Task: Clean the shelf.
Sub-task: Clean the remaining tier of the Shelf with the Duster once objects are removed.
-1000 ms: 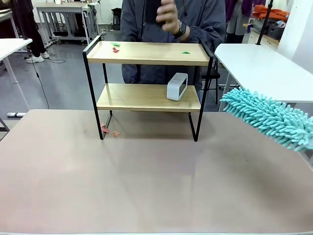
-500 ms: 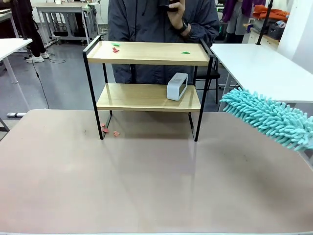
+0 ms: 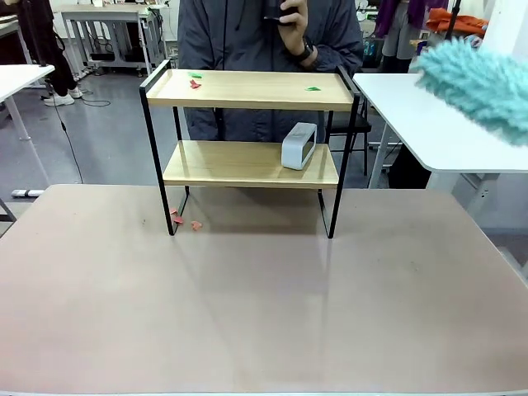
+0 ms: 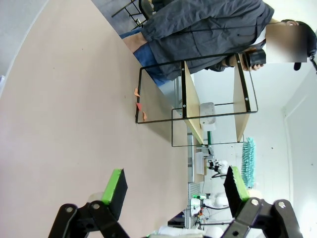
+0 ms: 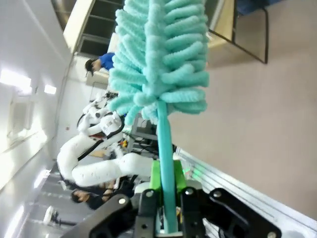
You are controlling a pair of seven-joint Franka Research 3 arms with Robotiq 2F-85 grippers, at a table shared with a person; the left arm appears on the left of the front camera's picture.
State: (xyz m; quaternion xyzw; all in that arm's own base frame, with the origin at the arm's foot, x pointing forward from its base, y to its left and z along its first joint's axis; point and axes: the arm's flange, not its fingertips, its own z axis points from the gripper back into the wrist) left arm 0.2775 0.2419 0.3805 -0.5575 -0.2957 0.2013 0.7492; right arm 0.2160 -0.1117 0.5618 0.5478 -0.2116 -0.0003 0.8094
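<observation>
Two-tier shelf (image 3: 247,91) stands at the far edge of the table (image 3: 264,313), with scraps (image 3: 195,82) on its top board. Right gripper (image 5: 166,196) is clamped on the teal duster (image 3: 483,82) handle, its head raised right of the shelf. Left gripper (image 4: 173,186) is spread wide, empty.

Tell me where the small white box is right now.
Front view: the white box stands on the lower board of the shelf, near its right end.

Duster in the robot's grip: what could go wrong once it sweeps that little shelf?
The duster is broad, so a sweep along the lower board could knock the white box off the shelf. The scraps on the top board might get flicked toward the person standing right behind. The right gripper pinches only the thin handle, which may twist.
</observation>
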